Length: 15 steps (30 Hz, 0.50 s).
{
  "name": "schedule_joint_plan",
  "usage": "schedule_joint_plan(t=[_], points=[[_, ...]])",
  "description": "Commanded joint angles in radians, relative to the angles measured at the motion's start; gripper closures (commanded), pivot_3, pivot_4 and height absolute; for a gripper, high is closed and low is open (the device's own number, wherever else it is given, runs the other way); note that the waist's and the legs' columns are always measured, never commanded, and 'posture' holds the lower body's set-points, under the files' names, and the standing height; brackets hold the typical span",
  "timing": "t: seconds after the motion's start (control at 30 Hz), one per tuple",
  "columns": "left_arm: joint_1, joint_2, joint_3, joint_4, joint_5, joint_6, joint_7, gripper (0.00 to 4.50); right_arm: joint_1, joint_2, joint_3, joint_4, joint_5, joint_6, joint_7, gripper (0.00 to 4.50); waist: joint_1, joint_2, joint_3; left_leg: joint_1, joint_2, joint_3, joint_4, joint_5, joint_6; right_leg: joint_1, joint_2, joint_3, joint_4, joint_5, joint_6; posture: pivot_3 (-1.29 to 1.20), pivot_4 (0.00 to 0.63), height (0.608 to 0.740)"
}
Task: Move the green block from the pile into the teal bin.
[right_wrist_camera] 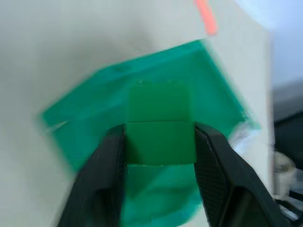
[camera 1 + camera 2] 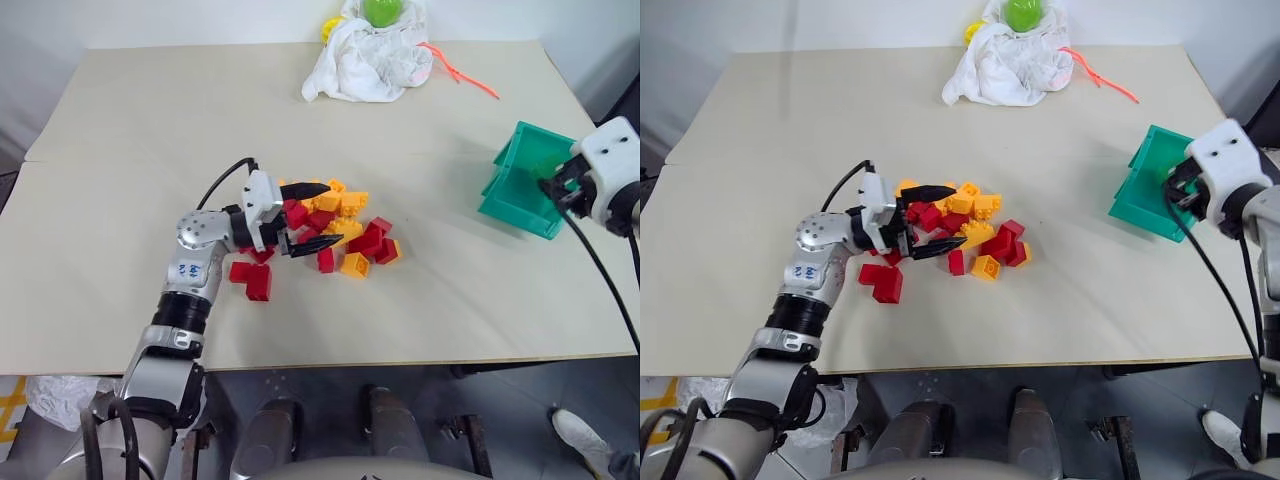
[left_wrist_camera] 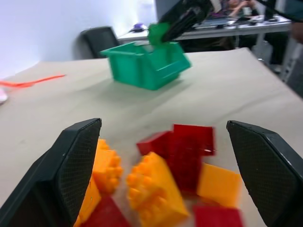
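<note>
Over teal bin (image 1: 94, 99), right claw (image 1: 160, 142) pinching green block (image 1: 160, 127)

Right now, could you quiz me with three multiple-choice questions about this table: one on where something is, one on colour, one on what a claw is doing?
1. Where is the green block?
A in the pile
B between the right gripper's fingers over the teal bin
C on the cloth

2. The pile's bricks are
A red and yellow-orange
B blue
C white

3. The left gripper is
A shut on a brick
B open at the pile
C inside the bin

Answers: B, the right wrist view shows it clamped above the bin; A, both colours show; B, its fingers spread with nothing gripped.
</note>
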Motion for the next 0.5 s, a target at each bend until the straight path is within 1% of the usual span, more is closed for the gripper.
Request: schedule_joint_plan(t=[0.03, 0.1, 0.17, 0.27, 0.37, 0.43, 0.5], points=[[-0.032, -0.003, 0.006, 0.024, 0.015, -0.021, 0.02, 0.0, -0.065, 0.01, 0.003, 0.105, -0.029, -0.114, -0.028, 1.33, -0.002, 0.0, 0.0, 0.0, 0.0, 0.0, 0.0, 0.0, 0.0, 0.0, 0.0, 0.0, 0.0, 0.0, 0.0, 0.0, 0.15, 0.74], [-0.038, 0.001, 0.005, 0.031, 0.028, -0.015, 0.033, 0.0, -0.077, 0.02, -0.005, 0.106, -0.019, -0.13, -0.029, 0.69, -0.002, 0.0, 0.0, 0.0, 0.0, 0.0, 0.0, 0.0, 0.0, 0.0, 0.0, 0.0, -0.001, 0.0, 0.0, 0.0, 0.15, 0.74], [-0.037, 0.013, 0.015, 0.023, 0.023, 0.038, 0.053, 0.0, -0.037, 0.024, -0.031, 0.015, 0.016, -0.091, -0.009, 0.04, -0.001, 0.0, 0.0, -0.001, 0.0, 0.0, -0.001, 0.0, 0.0, 0.0, 0.0, 0.0, -0.002, 0.0, 0.0, 0.0, 0.15, 0.74], [-0.037, 0.047, 0.029, 0.011, -0.008, 0.176, 0.045, 0.0, 0.076, 0.016, -0.076, -0.156, 0.077, -0.028, 0.039, 0.02, 0.003, 0.0, 0.0, -0.002, 0.001, -0.001, -0.001, 0.0, 0.0, 0.0, 0.0, -0.001, -0.003, 0.0, 0.0, 0.0, 0.15, 0.74], [-0.011, 0.063, 0.084, -0.038, -0.084, 0.174, -0.004, 0.0, 0.186, 0.026, -0.13, -0.306, 0.161, 0.016, 0.089, 0.02, 0.009, 0.0, 0.0, -0.003, 0.001, -0.002, 0.0, 0.0, 0.0, 0.0, 0.0, -0.002, -0.004, 0.0, 0.001, 0.0, 0.15, 0.74], [0.02, 0.111, 0.118, -0.067, -0.094, 0.184, -0.011, 0.0, 0.294, 0.04, -0.164, -0.426, 0.239, 0.035, 0.143, 0.02, 0.011, 0.0, 0.0, -0.003, 0.005, -0.003, 0.0, 0.0, 0.0, 0.0, 0.0, -0.002, -0.005, 0.001, 0.002, 0.0, 0.15, 0.74], [0.037, 0.156, 0.149, -0.077, -0.134, 0.259, -0.035, 0.0, 0.373, 0.063, -0.19, -0.496, 0.293, 0.038, 0.167, 0.02, 0.011, 0.0, 0.0, -0.003, 0.005, -0.003, 0.0, 0.0, 0.0, 0.001, 0.0, -0.003, -0.006, 0.001, 0.002, 0.0, 0.15, 0.74]])
